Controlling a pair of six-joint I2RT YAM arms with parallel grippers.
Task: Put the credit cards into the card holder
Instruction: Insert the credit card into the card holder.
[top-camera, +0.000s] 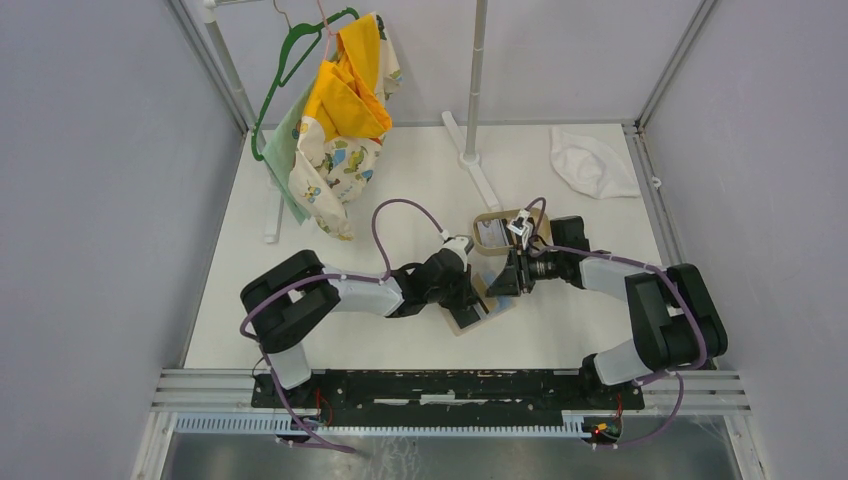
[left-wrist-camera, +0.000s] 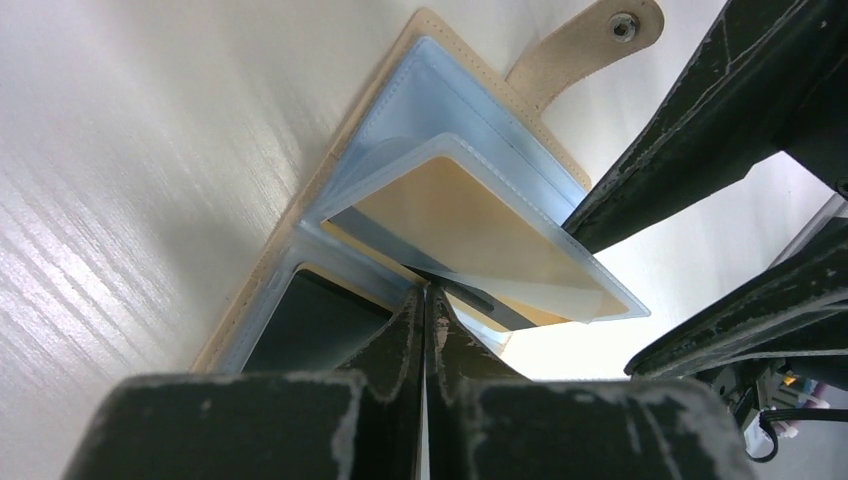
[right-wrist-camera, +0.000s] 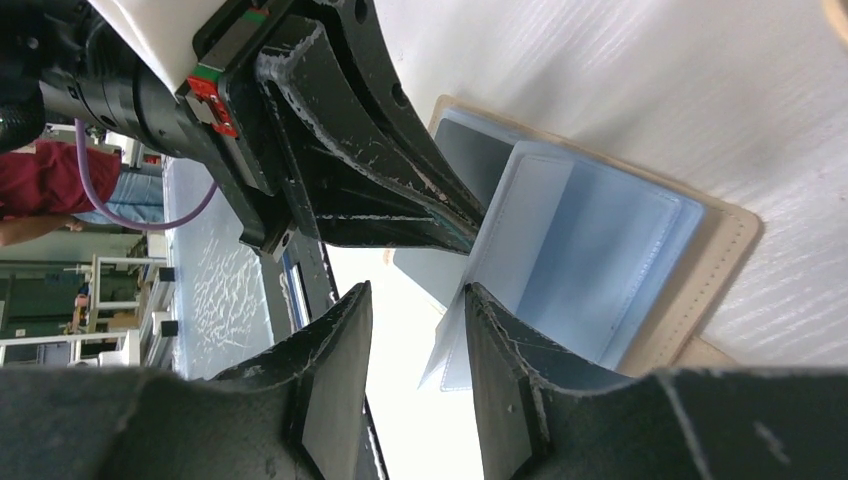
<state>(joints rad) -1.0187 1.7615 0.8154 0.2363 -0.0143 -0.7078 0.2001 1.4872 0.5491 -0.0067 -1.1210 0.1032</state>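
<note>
well, card holder (left-wrist-camera: 440, 130) lying open, left jaws closed

Card holder (left-wrist-camera: 440, 110) tan, pale-blue sleeves; card (left-wrist-camera: 470, 225) gold (another dark).

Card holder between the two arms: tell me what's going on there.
The card holder lies open on the table. The left end effector, shut, presses its tips against the clear sleeves near the spine. The right end effector, jaws apart, appears to straddle a raised sleeve edge without clamping it. A gold card already sits in one sleeve.
</note>
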